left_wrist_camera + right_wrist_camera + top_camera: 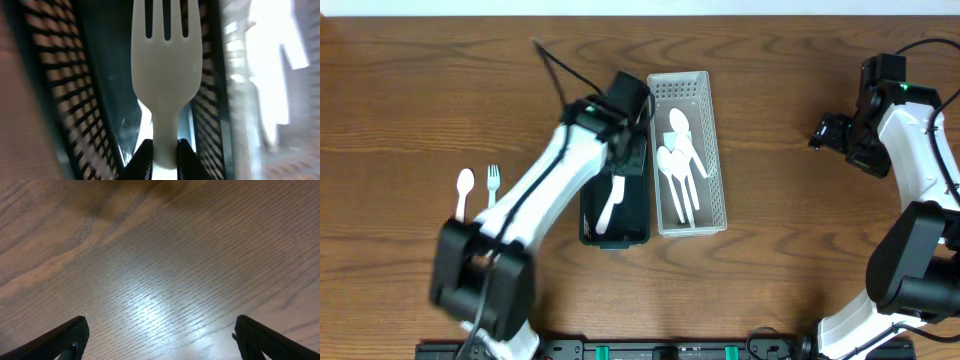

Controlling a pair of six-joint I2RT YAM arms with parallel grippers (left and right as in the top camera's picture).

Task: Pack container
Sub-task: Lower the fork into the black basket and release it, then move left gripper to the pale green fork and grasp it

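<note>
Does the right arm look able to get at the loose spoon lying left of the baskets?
Probably not easily. The spoon lies far left, the right arm sits far right, with the white basket, the dark basket and the left arm between them.

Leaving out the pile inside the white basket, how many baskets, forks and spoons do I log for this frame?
Baskets: 2, the dark basket and the white basket.
Forks: 3, the held fork in the left gripper, the loose fork and the fork in the dark basket.
Spoons: 1, the loose spoon.
Total: 6.
</note>
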